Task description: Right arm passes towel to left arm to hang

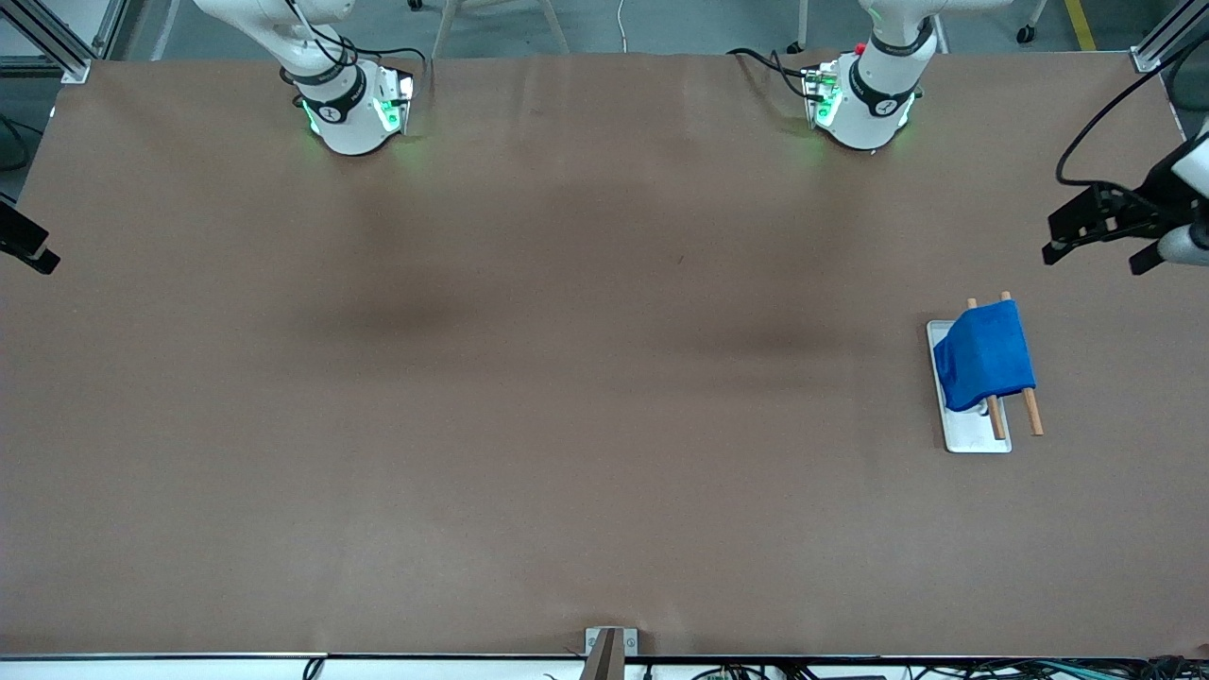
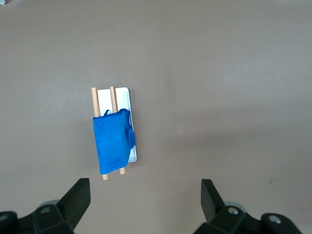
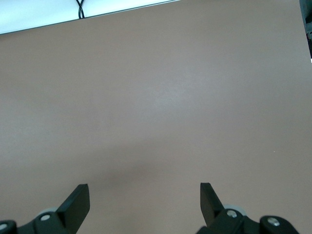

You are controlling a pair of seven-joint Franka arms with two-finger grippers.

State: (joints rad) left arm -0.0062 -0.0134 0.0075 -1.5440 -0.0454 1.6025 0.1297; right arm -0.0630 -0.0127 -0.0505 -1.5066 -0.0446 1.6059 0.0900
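Note:
The bright blue towel (image 1: 985, 354) hangs draped over two wooden rods (image 1: 1031, 413) of a small rack with a white base (image 1: 973, 436), toward the left arm's end of the table. In the left wrist view the towel (image 2: 112, 141) covers most of the rods (image 2: 94, 100) and part of the base (image 2: 123, 95). My left gripper (image 2: 145, 195) is open and empty, high over bare table beside the rack. It also shows at the edge of the front view (image 1: 1096, 250). My right gripper (image 3: 145, 197) is open and empty, high over bare table toward the right arm's end.
The brown table top (image 1: 529, 378) spreads wide around the rack. The two arm bases (image 1: 354, 109) (image 1: 864, 99) stand along the table's edge farthest from the front camera. A small bracket (image 1: 604, 647) sits at the nearest edge.

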